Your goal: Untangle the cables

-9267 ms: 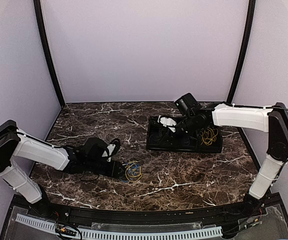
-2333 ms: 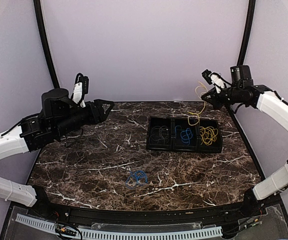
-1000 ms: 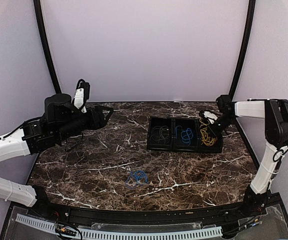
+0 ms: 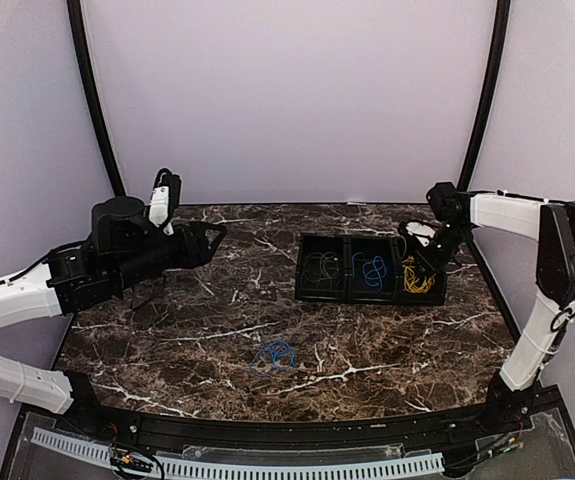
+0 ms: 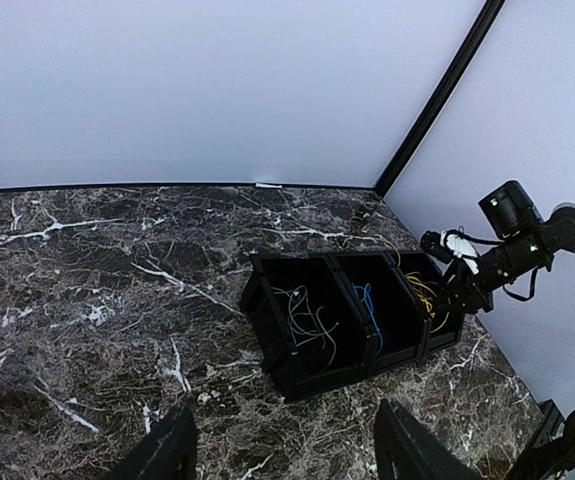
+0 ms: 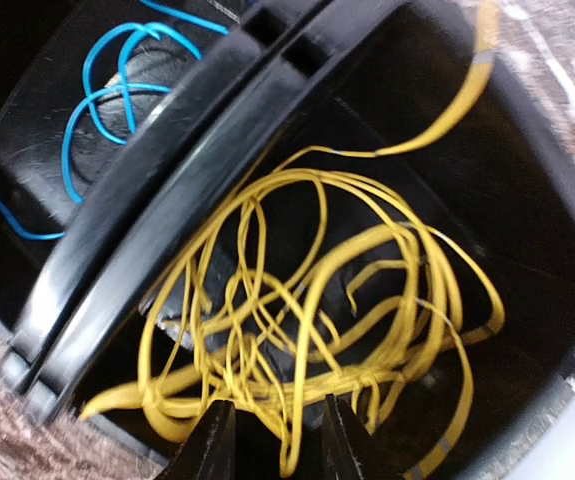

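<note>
Cables (image 4: 371, 270) fill a tray (image 4: 367, 298) near the worktop's (image 4: 187, 320) far right corner (grey, blue, yellow, a bay each); a blue coil (image 4: 274, 355) lies near the front edge. Right gripper (image 6: 275, 425), slightly parted, hangs over the yellow tangle (image 6: 347, 300) beside a divider (image 6: 167, 190). Left gripper (image 5: 285, 425) gapes empty.

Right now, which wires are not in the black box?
The blue coil lying alone on the table. The grey wires, the other blue wires and the yellow wires each sit in a compartment of the black box.

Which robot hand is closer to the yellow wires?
Right. The right gripper sits just over the yellow cables in the tray; the left gripper is far off to their left.
</note>
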You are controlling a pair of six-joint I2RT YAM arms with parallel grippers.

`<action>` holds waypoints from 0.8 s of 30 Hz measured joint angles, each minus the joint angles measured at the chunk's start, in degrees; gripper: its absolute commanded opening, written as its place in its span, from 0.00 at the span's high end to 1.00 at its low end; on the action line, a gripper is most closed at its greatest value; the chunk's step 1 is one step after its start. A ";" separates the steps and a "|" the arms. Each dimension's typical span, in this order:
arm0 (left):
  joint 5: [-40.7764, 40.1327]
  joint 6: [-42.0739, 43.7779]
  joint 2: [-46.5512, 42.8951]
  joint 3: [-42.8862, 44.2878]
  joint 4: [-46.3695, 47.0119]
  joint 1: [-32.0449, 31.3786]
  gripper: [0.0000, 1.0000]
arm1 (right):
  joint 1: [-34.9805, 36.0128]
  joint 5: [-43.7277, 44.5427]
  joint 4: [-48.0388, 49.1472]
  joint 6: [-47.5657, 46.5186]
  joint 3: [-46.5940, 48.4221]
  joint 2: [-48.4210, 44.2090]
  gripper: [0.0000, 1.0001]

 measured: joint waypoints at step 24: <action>19.78 -9.62 18.16 -7.23 -6.91 0.52 0.57 | 20.72 -15.26 3.80 -2.21 -1.01 -16.39 0.63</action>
